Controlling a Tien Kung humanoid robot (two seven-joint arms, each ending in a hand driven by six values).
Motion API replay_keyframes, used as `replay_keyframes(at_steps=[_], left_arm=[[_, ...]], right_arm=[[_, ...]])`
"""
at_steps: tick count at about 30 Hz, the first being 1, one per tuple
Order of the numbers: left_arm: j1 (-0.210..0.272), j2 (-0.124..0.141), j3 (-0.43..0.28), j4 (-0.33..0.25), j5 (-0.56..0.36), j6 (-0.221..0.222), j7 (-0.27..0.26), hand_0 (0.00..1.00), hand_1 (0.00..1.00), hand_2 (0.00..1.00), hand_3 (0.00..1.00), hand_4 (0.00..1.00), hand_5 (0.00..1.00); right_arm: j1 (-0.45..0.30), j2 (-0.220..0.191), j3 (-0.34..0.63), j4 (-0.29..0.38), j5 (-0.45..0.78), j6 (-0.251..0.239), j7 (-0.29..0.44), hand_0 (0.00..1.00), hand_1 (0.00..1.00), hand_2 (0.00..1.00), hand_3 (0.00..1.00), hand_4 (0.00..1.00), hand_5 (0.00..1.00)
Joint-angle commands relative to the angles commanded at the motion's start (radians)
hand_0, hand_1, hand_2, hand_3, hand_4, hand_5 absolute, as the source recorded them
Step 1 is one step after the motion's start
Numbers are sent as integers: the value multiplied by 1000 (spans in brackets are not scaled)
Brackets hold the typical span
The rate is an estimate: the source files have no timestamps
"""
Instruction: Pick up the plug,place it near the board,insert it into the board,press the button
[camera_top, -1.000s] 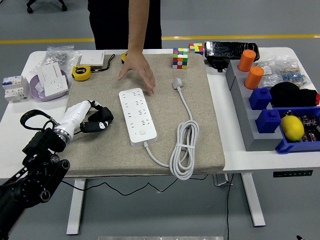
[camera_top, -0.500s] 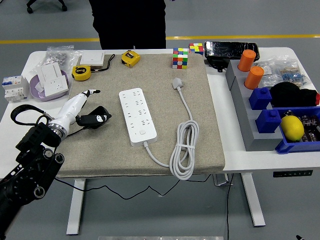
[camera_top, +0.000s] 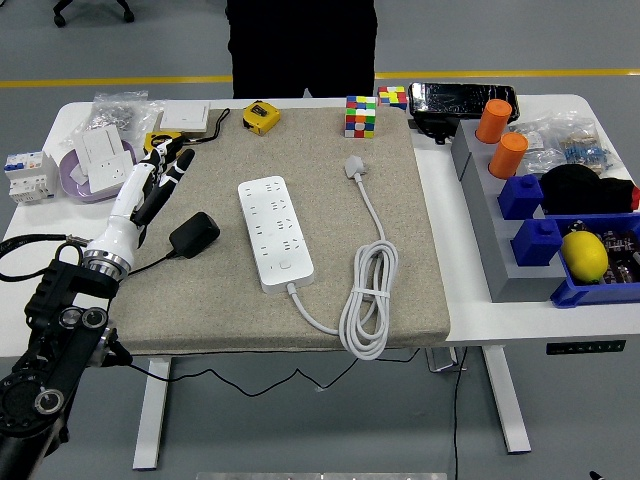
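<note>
With the left hand (camera_top: 150, 185) extended and empty beside the black plug (camera_top: 194, 232), the plug may be nudged away if approached carelessly.

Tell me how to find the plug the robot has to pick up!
Look at the big beige mat on the white table. Left of the long white power strip, a small black plug lies on the mat, just below the robot's left hand. It is chunky and black with a thin black wire, unlike the pale grey plug on the thick white cable.
</note>
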Motion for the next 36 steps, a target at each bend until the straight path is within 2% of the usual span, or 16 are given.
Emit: replay_keyframes(at_steps=[5,6,9,11,15,16,18,23,24,31,36], left_arm=[[70,-20,-3,-118,-202,-33,-14,972,998,983,946,998,998],[87,-24,-7,-144,-247,-38,-16,972,992,964,922,998,998],[123,-24,-21,-181,-377,-50,-16,972,992,964,922,998,998],[141,-24,-44,-182,-455,-53,-13,972,992,964,922,998,998],[155,-24,-93,-146,-621,-49,-8,965,981,953,906,998,998],[157,-24,-105,-134,-634,-48,-7,965,981,953,906,998,998],[160,-24,-139,-111,-590,-42,-1,961,982,946,911,998,998],[163,-24,-168,-103,-526,-37,7,961,982,946,911,998,998],[163,-24,-170,-104,-516,-38,9,987,990,944,923,998,998],[171,-24,-152,-111,-469,-37,15,983,989,939,915,998,998],[181,-24,-124,-107,-434,-43,21,976,984,934,912,998,998]], right_arm=[[1,5,-3,0,-6,2,-1,825,760,755,790,998,916],[1,5,-6,0,-6,2,0,824,760,755,790,998,916],[-1,7,-5,0,-10,2,0,824,760,755,790,998,916],[-5,9,-2,0,-15,3,-1,824,760,755,790,998,916],[-9,11,-4,0,-17,4,-1,824,760,755,790,998,916],[-8,12,-5,0,-18,4,-1,824,760,755,790,998,916],[-8,13,-7,0,-17,5,0,823,760,755,791,998,916],[-8,15,-6,0,-20,5,1,823,760,755,791,998,916],[-8,16,-5,0,-21,5,0,823,760,755,790,998,916],[-5,18,-16,0,-11,1,-2,823,761,755,797,998,916],[-2,20,-8,0,-12,-30,7,825,777,775,809,998,918]])
